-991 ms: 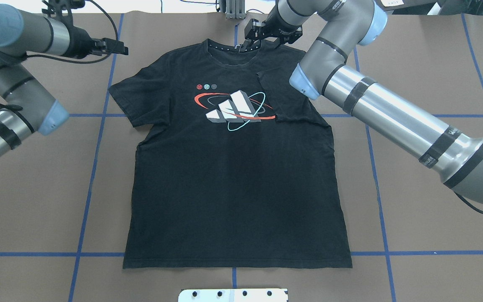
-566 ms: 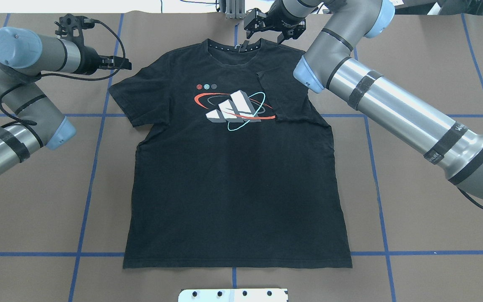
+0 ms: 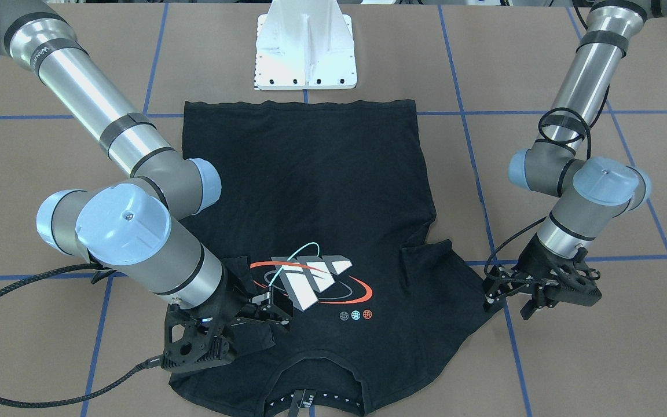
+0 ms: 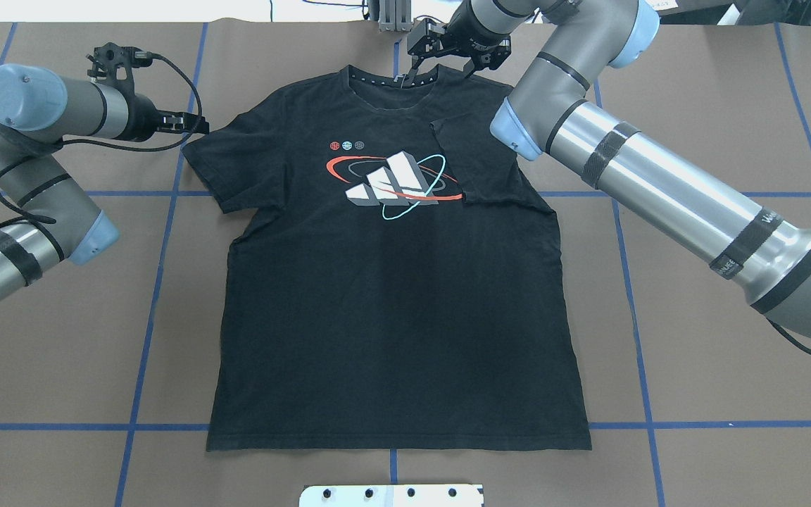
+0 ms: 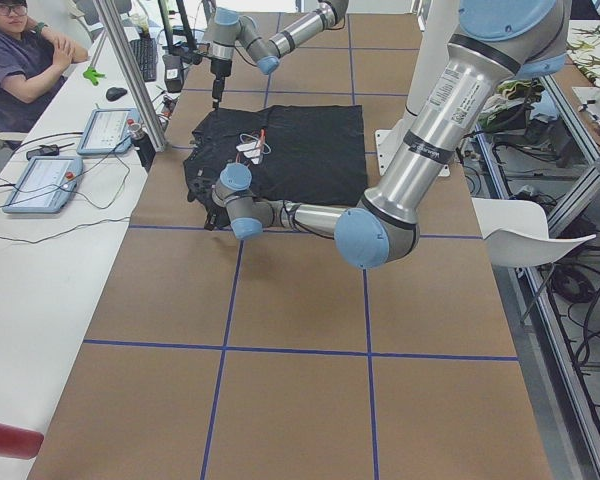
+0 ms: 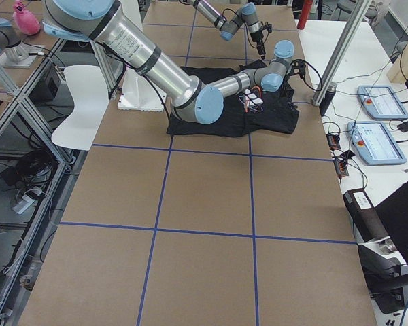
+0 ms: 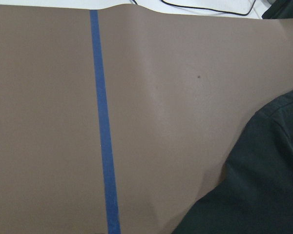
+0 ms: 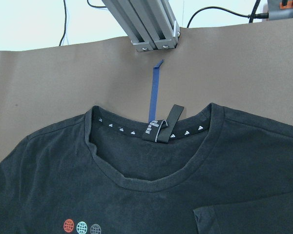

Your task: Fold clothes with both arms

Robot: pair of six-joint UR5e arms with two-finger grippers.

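I am logging the black T-shirt [image 4: 391,317] lying flat, print up, hem nearest the base, its unfolded left sleeve [image 4: 219,165] lying just inboard of the left gripper [image 4: 196,127] (jaws mostly open), while the right gripper [image 4: 443,65] is hovering wide-open over the far collar [image 4: 391,95].

Item count: one T-shirt [image 4: 391,303]; two arms, left arm [image 4: 71,109] and right arm [image 4: 659,184]; two grippers, left gripper [image 4: 196,127] and right gripper [image 4: 442,69]; one white base [image 3: 305,52]; one chair [image 5: 530,235]; one person [image 5: 20,65]; two tablets, near tablet [image 5: 42,183] and far tablet [image 5: 110,130]. The shirt print includes three round icons [image 4: 347,146] in a row.
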